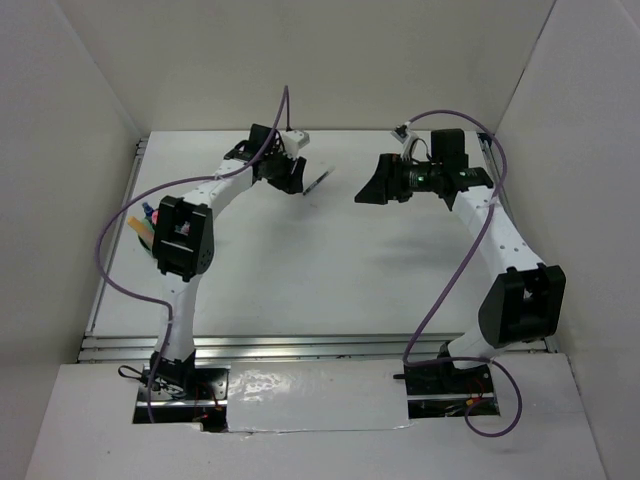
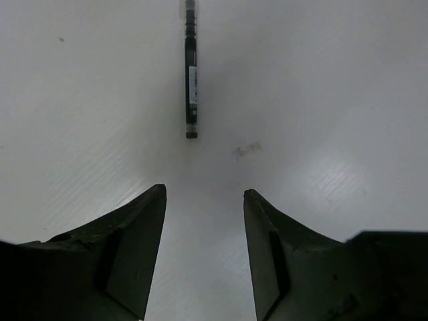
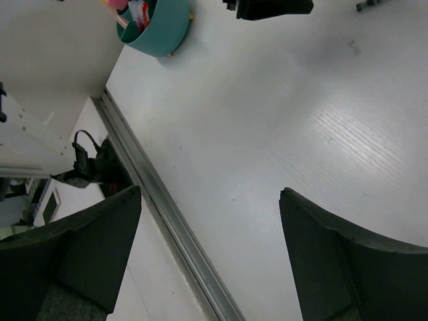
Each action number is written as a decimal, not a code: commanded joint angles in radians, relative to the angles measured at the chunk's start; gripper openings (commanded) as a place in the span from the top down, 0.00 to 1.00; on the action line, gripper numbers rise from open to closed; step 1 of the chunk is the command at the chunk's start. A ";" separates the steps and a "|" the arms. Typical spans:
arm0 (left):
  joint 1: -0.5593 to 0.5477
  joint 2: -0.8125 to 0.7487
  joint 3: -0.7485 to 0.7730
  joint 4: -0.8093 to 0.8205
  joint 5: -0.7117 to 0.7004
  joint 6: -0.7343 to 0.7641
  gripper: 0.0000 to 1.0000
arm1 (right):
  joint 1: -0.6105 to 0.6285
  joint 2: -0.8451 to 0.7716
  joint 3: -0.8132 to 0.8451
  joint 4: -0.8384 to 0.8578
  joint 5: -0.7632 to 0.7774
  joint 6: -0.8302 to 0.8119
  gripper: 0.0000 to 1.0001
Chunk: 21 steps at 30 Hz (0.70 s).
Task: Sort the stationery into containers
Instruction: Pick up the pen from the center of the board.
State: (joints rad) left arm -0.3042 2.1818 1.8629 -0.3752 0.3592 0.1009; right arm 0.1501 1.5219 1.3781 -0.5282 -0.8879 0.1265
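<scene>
At the far side of the white table (image 1: 330, 260), a thin dark pen (image 2: 191, 73) lies flat and alone, just ahead of the left end effector (image 2: 204, 190). That end effector's jaws stand partly apart with only bare table between them, gripping nothing. The pen's near end points toward the gap but touches neither finger. The right end effector (image 3: 208, 194) hangs opposite, its jaws spread wide and empty. Near the table's left edge, the teal cup (image 3: 160, 30) holds pink and red stationery (image 3: 137, 12). In the top view the left arm (image 1: 185, 240) hides most of the cup.
</scene>
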 commanded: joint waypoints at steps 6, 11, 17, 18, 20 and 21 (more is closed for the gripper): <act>-0.021 0.156 0.177 0.039 -0.091 -0.081 0.38 | -0.072 -0.043 -0.042 0.063 -0.063 0.016 0.11; -0.024 0.228 0.206 0.058 -0.072 -0.078 0.39 | -0.084 -0.029 -0.050 0.063 -0.075 0.012 0.11; -0.029 0.309 0.280 0.038 -0.036 -0.092 0.39 | -0.102 -0.020 -0.050 0.047 -0.085 -0.001 0.12; -0.029 0.314 0.283 0.039 -0.032 -0.093 0.39 | -0.103 -0.020 -0.051 0.046 -0.089 0.001 0.12; -0.039 0.331 0.301 0.036 -0.039 -0.092 0.40 | -0.109 -0.020 -0.054 0.050 -0.092 0.002 0.12; -0.045 0.337 0.312 0.015 -0.052 -0.084 0.41 | -0.110 -0.020 -0.056 0.050 -0.094 0.001 0.12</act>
State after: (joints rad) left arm -0.3298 2.4935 2.1151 -0.3515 0.2943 0.0223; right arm 0.0521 1.5131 1.3319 -0.5159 -0.9531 0.1364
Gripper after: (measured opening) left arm 0.599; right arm 0.884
